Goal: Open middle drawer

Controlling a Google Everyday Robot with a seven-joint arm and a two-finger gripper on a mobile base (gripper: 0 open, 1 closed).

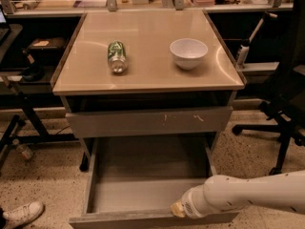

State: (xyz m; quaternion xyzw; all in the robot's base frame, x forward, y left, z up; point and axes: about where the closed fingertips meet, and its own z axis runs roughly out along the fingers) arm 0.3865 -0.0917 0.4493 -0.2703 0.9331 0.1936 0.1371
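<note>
The middle drawer (pixel 143 194) stands far out from the cabinet (pixel 147 75), low on it, just under the scratched drawer front (pixel 119 123), with its grey tray bare and open to view. The gripper (pixel 178 209) is at the drawer's front lip, the edge farthest from the cabinet and right of centre. It seems to touch the lip, but whether it is just together or clamped there I cannot tell. The opening looks essentially done; at most, letting go and clearing the arm remain. A can (pixel 116 56) and bowl (pixel 188 53) rest on the cabinet top.
</note>
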